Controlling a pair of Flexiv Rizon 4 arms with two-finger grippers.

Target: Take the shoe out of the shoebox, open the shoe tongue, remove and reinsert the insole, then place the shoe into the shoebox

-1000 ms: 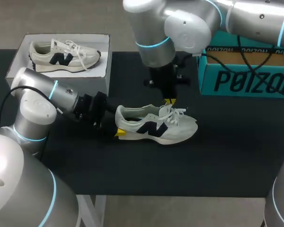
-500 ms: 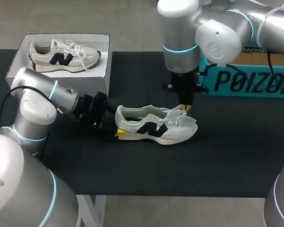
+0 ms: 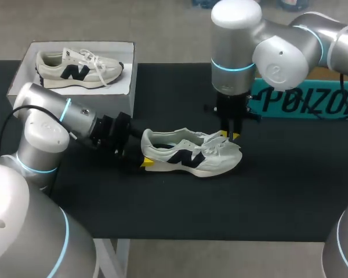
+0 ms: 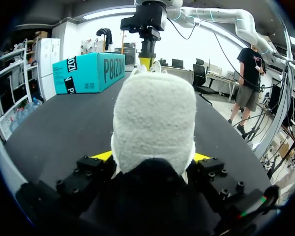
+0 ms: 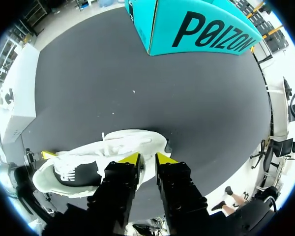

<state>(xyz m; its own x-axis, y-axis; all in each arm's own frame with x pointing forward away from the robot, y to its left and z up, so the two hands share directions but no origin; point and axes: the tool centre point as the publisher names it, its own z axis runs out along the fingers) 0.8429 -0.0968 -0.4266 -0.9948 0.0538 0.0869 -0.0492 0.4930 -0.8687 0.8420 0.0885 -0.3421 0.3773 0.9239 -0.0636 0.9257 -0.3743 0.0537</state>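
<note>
While the black tabletop [image 3: 162, 220] fills most of the head view, two silver arms come in over it. The left arm [image 3: 46, 124] lies low along the near left part. The right arm [image 3: 238, 52] enters from the far right and hangs straight down near the middle.

At the far right stands a teal cardboard shoebox [image 3: 301, 101] with dark lettering on its side, partly hidden behind the right arm. At the far left sits a shallow white cardboard box [image 3: 23, 63], and in it lies a cream sneaker with dark side marking [image 3: 78, 68], toe to the right.

A second cream and white sneaker with a dark side logo [image 3: 191, 155] rests on its sole in the middle of the tabletop, outside both boxes. Its heel points left and its toe points right, and its white laces lie loose over the forepart.

The left claw [image 4: 152, 157] is clamped on the heel of this sneaker, one yellow tip on each side of the fuzzy heel collar, as the left wrist view shows.

The right claw [image 3: 229, 135] points down just above the far side of the sneaker's forepart, by the laces. Its two yellow fingers stand a narrow gap apart, and I see nothing between them. Whether they touch a lace I cannot tell.
</note>
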